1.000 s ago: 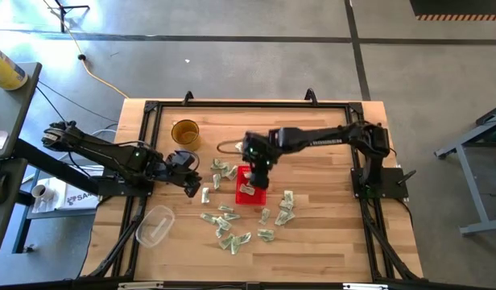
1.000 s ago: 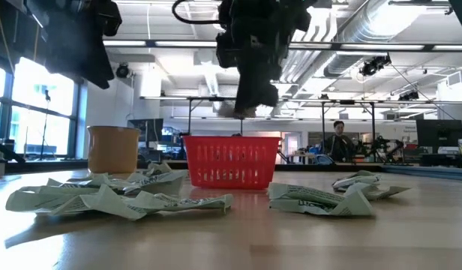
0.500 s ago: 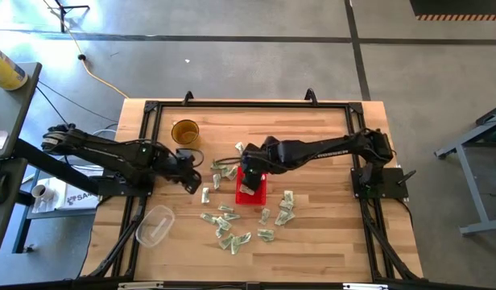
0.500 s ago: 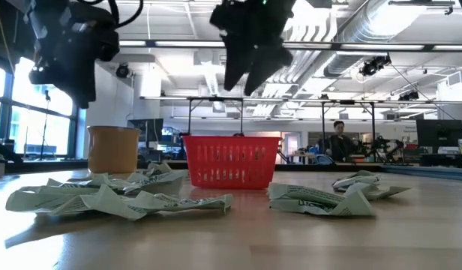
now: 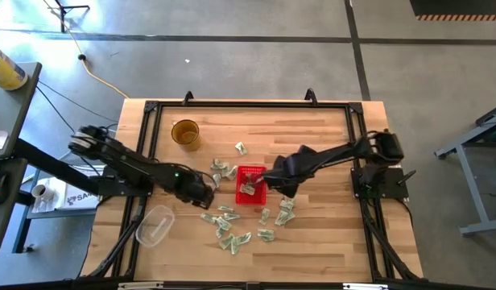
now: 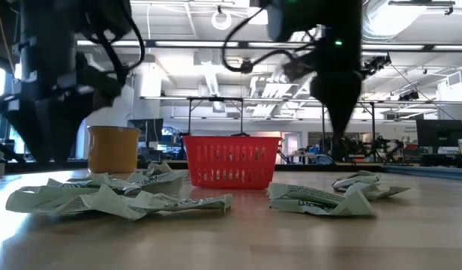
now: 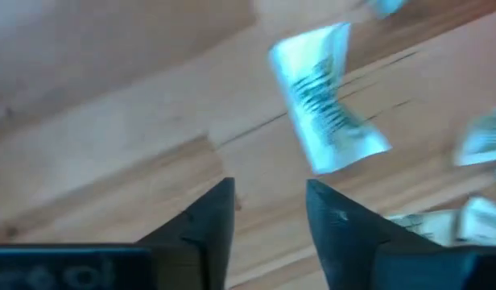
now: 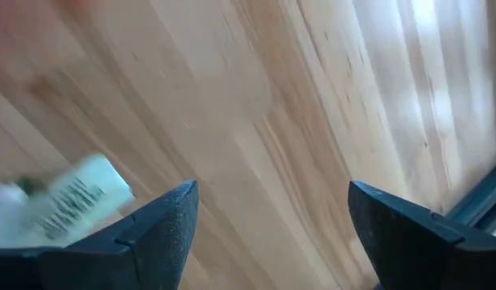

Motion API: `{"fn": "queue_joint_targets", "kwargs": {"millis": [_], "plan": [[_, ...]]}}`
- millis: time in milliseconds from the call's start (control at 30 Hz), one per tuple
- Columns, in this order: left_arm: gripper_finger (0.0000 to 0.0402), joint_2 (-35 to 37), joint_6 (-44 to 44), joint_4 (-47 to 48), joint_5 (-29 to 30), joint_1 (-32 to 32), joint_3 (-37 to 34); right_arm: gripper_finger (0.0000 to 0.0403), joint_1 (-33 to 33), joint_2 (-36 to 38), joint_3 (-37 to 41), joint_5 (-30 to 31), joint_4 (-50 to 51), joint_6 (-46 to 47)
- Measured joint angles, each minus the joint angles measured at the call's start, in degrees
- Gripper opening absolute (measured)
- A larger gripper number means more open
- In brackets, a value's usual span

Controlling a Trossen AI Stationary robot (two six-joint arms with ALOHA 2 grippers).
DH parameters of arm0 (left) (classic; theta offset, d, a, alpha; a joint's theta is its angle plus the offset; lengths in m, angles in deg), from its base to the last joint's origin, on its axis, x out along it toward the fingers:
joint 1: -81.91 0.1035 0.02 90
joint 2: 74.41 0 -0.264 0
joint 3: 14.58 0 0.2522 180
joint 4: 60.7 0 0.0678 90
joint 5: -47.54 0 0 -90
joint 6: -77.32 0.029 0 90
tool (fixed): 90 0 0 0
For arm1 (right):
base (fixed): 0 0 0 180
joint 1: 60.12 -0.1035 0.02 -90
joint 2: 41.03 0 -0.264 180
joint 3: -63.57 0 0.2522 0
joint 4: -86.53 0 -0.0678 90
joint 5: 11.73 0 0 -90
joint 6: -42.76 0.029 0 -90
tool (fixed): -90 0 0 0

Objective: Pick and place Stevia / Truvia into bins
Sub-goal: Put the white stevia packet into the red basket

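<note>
Many pale green-and-white sachets (image 5: 225, 216) lie scattered on the wooden counter (image 5: 320, 137) in the high view, most in a loose cluster in front of the red basket (image 5: 250, 184), a few beside it, and at least one resting inside it. From above, the left claw (image 5: 204, 196) hangs low over the counter just left of the basket, close to a sachet, while the right claw (image 5: 282, 184) sits just off the basket's right side near other sachets. A round amber cup (image 5: 184, 132) stands toward the far left of the counter and a clear plastic tub (image 5: 155, 225) lies near the left front edge. At counter height, the red basket (image 6: 232, 161) stands upright in the middle with crumpled sachets (image 6: 115, 198) spread before it on both sides, the amber cup (image 6: 113, 149) behind to the left, and both dark arms dropping in from above on either side. From the left wrist, the left claw (image 7: 270, 211) has its fingers (image 7: 211, 221) parted with nothing between them, bare wood under the gap and a sachet (image 7: 326, 97) lying just beyond the tips. From the right wrist, the right claw (image 8: 270, 217) is spread wide and empty above bare counter, a sachet (image 8: 77, 198) lying next to one finger.
</note>
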Motion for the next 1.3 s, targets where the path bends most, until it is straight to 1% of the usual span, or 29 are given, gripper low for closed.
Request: {"fn": "queue_joint_targets", "kwargs": {"millis": [100,200,267,333,367,433,467,500,567,667,733,867,967,1033,1133,1267,1300], "plan": [[0.0238,-3.32,-2.70,-1.43,-2.99,0.04,0.01,0.0310,-1.17,4.12,5.38,0.20,-3.26,1.07],[0.0270,-4.24,-4.24,-4.42,-4.30,0.00,0.53,0.0310,-2.16,8.60,10.60,-0.08,-6.05,1.30],[0.0284,-4.34,-4.92,-5.93,-3.37,0.00,1.61,0.0310,-2.49,11.41,13.71,-0.11,-7.07,1.99],[0.0293,-4.25,-5.17,-7.11,-0.28,0.00,3.47,0.0310,-2.50,14.17,16.58,-0.40,-7.84,3.04],[0.0295,-4.26,-5.07,-7.37,2.26,0.02,4.48,0.0310,-2.47,15.38,17.89,-0.44,-7.98,3.79],[0.0293,-4.40,-5.14,-5.02,7.31,0.36,5.52,0.0310,-2.45,17.85,20.51,-0.47,-8.95,5.26],[0.0291,-5.08,-5.20,-4.12,8.60,0.97,5.62,0.0310,-2.45,18.90,21.66,-0.54,-9.54,5.86],[0.0286,-5.82,-5.18,-3.35,8.65,1.65,5.59,0.0310,-2.47,19.96,22.76,-0.57,-10.32,6.39],[0.0277,-7.37,-5.04,-0.73,6.50,2.97,5.51,0.0310,-2.47,21.71,24.78,-1.05,-12.13,7.23],[0.0267,-9.47,-2.94,-2.55,2.22,3.82,5.52,0.0310,-2.47,23.53,27.03,-1.56,-14.70,8.07],[0.0265,-10.08,-1.52,-3.45,1.89,3.80,5.55,0.0310,-2.47,24.48,28.26,-1.81,-16.21,8.13],[0.0260,-11.40,-1.41,-2.84,2.06,3.80,5.71,0.0310,-2.45,24.54,29.20,-2.40,-17.46,8.69],[0.0234,-11.53,1.00,-0.15,1.77,3.78,5.97,0.0310,-2.45,24.28,29.39,-2.63,-18.51,8.71],[0.0201,-11.46,3.33,0.80,1.55,3.78,5.92,0.0310,-2.40,24.23,29.39,-2.69,-19.64,8.92],[0.0134,-11.39,8.04,1.44,2.00,3.80,5.81,0.0310,-2.23,24.23,29.39,-2.97,-22.19,9.77],[0.0034,-11.43,12.01,1.26,3.19,3.80,6.12,0.0310,-2.08,24.23,29.37,-6.04,-24.61,12.66],[0.0023,-11.47,13.43,1.60,3.61,3.80,6.67,0.0310,-2.43,24.21,29.37,-6.62,-24.49,13.55]]}}
